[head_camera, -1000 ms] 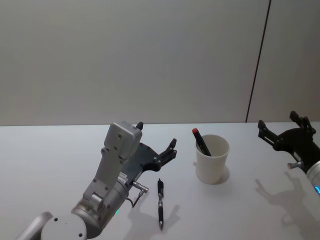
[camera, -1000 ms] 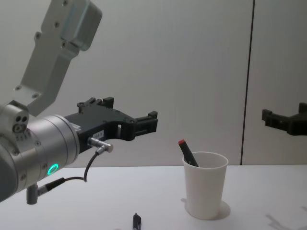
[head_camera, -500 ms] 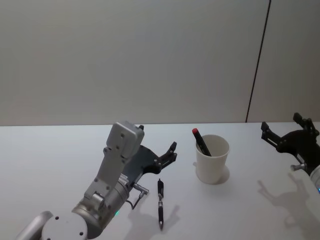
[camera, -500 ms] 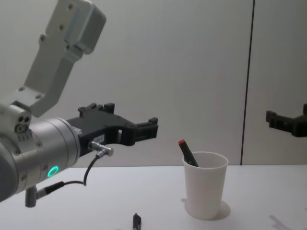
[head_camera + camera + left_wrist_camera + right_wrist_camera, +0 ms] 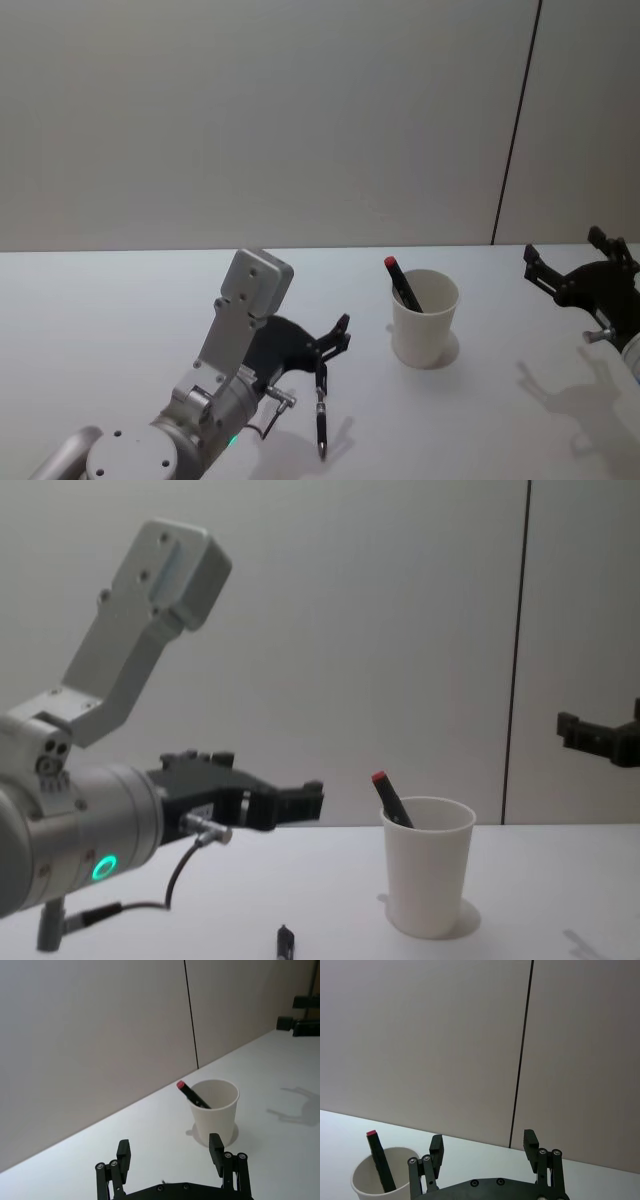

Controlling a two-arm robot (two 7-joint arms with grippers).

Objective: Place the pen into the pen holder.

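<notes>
Left end effector [image 5: 169, 1146] wide open over the pen's [image 5: 321, 410] far end; off-centre pinch probably rolls it; right end effector [image 5: 483, 1142] open, idle far right.

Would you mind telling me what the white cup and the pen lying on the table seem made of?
The pen holder looks like matte white paper: thin wall, rolled rim. The pen seems black plastic with a pale, possibly metal band mid-barrel.

Black pen [image 5: 321, 415] is lying flat, lower centre of the head view, running nearly straight up-down in frame. Pen holder [image 5: 420, 335], a plain white paper cup, is standing upright right of centre, apart from the pen. Red-capped marker [image 5: 402, 282] is leaning inside it against the left rim.
</notes>
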